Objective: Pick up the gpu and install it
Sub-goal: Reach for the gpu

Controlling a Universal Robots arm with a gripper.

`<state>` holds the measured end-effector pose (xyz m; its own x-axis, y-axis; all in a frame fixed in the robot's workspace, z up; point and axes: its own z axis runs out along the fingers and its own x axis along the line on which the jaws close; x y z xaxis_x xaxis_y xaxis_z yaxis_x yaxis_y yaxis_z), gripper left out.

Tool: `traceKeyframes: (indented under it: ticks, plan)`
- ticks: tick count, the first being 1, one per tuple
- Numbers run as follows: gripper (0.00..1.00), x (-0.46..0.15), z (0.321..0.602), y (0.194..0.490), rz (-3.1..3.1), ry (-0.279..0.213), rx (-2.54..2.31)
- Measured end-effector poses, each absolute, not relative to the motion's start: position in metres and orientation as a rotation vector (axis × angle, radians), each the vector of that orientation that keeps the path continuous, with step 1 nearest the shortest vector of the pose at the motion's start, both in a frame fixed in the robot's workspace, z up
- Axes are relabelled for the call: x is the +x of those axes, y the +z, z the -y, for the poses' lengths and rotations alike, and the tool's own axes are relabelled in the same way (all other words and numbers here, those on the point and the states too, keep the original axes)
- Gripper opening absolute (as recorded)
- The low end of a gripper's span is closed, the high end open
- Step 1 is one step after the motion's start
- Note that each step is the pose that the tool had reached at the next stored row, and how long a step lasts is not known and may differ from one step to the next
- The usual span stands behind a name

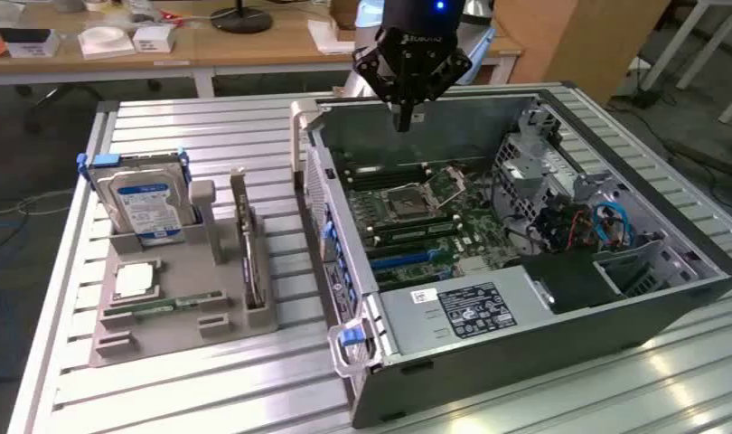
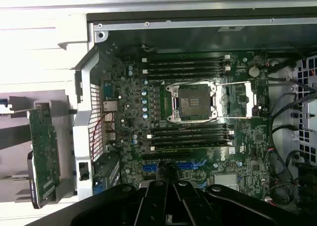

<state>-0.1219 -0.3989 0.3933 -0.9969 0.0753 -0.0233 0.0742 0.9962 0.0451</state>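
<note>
We see the gripper (image 1: 404, 122) hanging over the far end of the open computer case (image 1: 487, 366). Its fingers (image 1: 402, 108) are pressed together with nothing between them, and they point down toward the motherboard (image 1: 402, 226). They hang above the board without touching it.

The gpu (image 1: 248, 249) has not been picked up. It stands on its long edge in a slot of the grey holder (image 1: 179, 262), on the side of the holder nearest the case, well apart from the gripper. The holder lies on the slatted metal counter (image 1: 197, 136), to the exterior view's left of the case.

In the same holder a hard drive with a blue label (image 1: 145, 203) stands upright at the far end. A processor chip (image 1: 135, 280) lies flat nearer the camera, and a narrow green memory stick (image 1: 164, 305) lies just beside it.

Inside the case we make out the open processor socket (image 1: 408, 197) near the middle of the board, with rows of memory slots on either side of it. The power supply with its label (image 1: 469, 310) sits at the near end, and blue cables (image 1: 614, 226) run along the exterior view's right side.
</note>
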Motion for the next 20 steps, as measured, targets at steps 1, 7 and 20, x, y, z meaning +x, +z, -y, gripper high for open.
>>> traceKeyframes:
  ticks: [1,7,20]
  plan:
    - [0.1,-0.122,0.399,0.393,-3.114,0.069,0.117]
    - [0.1,-0.122,0.399,0.393,-3.114,0.069,0.117]
    - [0.1,-0.156,0.399,0.393,-3.114,0.069,0.116]
